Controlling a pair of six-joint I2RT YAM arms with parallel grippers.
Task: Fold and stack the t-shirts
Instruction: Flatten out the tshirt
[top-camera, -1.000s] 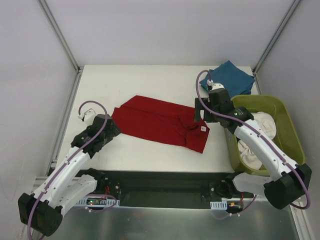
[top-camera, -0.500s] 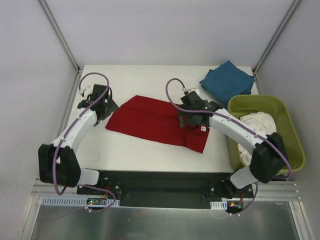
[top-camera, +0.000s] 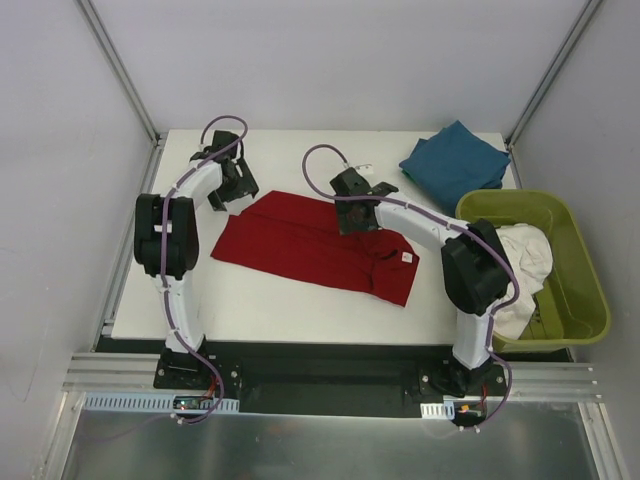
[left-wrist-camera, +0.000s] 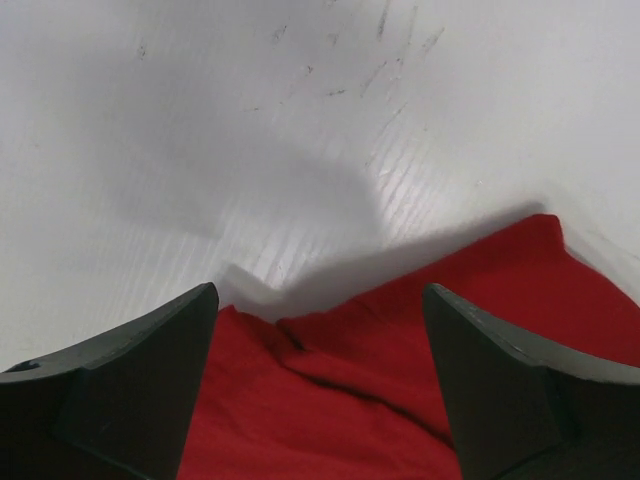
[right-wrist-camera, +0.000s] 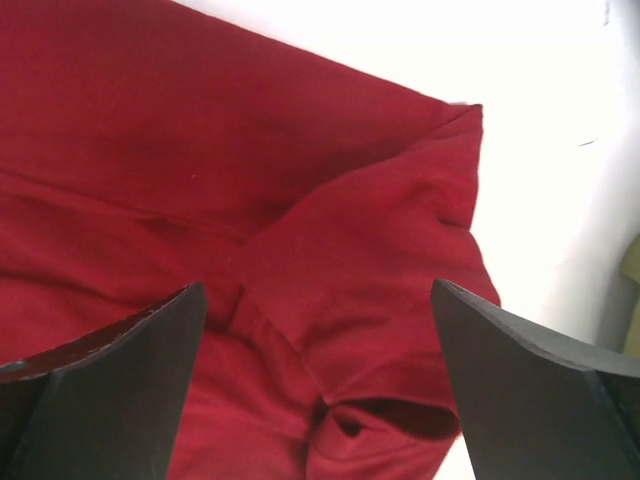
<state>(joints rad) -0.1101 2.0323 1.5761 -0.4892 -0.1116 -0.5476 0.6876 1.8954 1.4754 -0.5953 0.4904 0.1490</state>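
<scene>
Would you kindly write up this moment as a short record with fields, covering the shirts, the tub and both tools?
red shirt: spread mid-table, not yet fully folded
blue shirt: folded, at the table's far right corner
white shirt: bunched in the tub
tub: at the right edge
left tool: open, over the red shirt's far left corner
right tool: open, over a red sleeve

White table (top-camera: 300, 160): red shirt (top-camera: 300, 245), teal shirt (top-camera: 455, 160), green tub (top-camera: 592, 300)

No legible writing (white neck label (top-camera: 407, 257) on red t-shirt (top-camera: 300, 240) too small)
</scene>
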